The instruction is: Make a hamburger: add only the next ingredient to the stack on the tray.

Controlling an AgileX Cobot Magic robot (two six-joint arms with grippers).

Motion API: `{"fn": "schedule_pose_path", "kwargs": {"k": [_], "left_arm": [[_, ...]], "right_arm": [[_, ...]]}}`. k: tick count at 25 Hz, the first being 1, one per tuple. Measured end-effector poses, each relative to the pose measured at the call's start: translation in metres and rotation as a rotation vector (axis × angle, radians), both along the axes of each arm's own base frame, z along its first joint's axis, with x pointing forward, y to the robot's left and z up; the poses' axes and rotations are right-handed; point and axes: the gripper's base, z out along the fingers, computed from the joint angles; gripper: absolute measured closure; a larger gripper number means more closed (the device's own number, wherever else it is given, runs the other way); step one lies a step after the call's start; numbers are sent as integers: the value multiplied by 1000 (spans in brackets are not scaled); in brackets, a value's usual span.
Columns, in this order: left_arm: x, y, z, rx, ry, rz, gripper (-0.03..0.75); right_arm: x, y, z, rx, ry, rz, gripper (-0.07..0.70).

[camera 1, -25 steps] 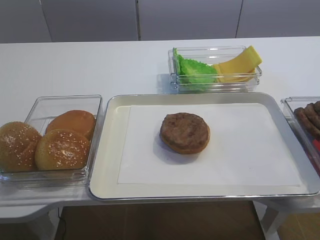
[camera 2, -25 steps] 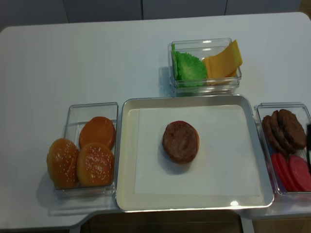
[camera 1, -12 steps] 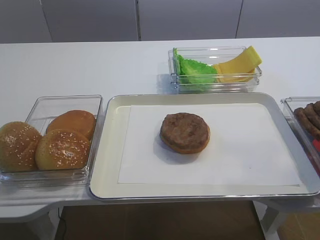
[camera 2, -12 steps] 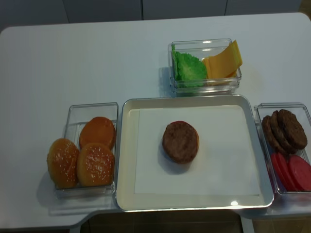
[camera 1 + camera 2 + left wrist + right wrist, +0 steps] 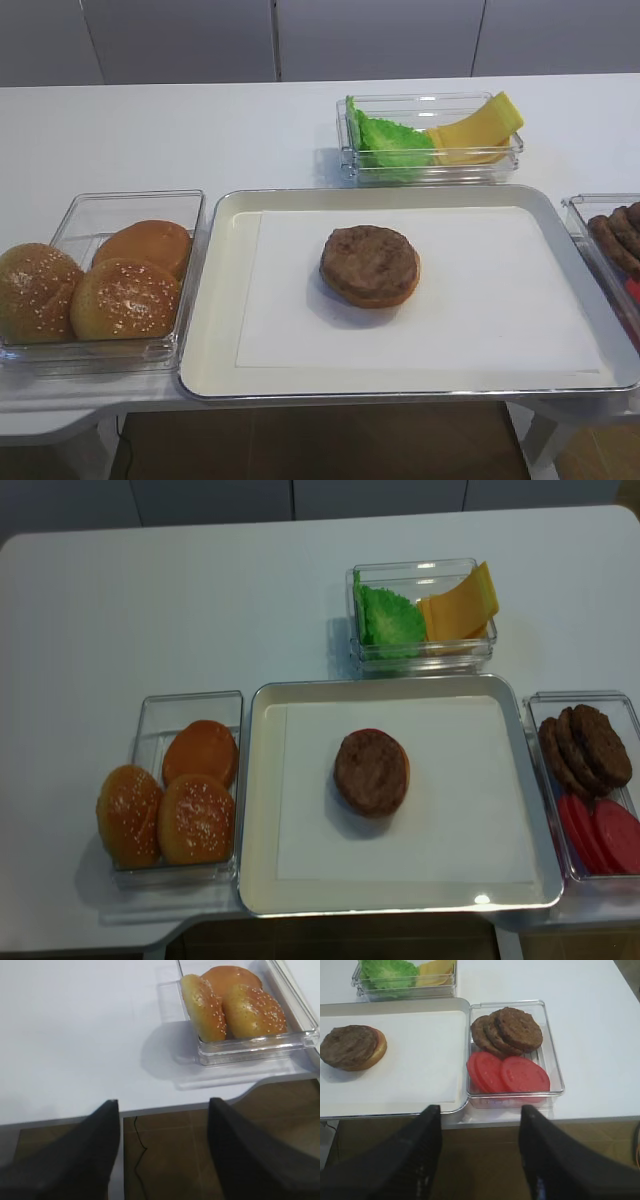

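Brown patty [image 5: 346, 1046]: sitting atop the stack [image 5: 371, 772] mid-tray [image 5: 225, 300], already added.
Right gripper [image 5: 479, 1155]: hanging empty, jaws apart, clear of the tray.
Left gripper [image 5: 164, 1152]: idling, jaws apart.

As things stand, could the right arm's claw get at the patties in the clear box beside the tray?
Probably yes: the right claw hangs open just off the table edge, and the patties lie uncovered in the open clear box, nothing between.
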Motion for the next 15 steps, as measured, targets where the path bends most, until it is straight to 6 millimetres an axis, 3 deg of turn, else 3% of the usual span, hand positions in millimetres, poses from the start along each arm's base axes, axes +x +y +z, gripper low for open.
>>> {"fn": "schedule_pose_path", "kwargs": {"k": [7, 15], "left_arm": [[0, 0, 0, 0, 0, 0, 300], [0, 0, 0, 0, 0, 0, 300]], "right_arm": [[-21, -1, -23, 2, -77, 0, 255], [-9, 0, -42, 2, -36, -1, 255]]}}
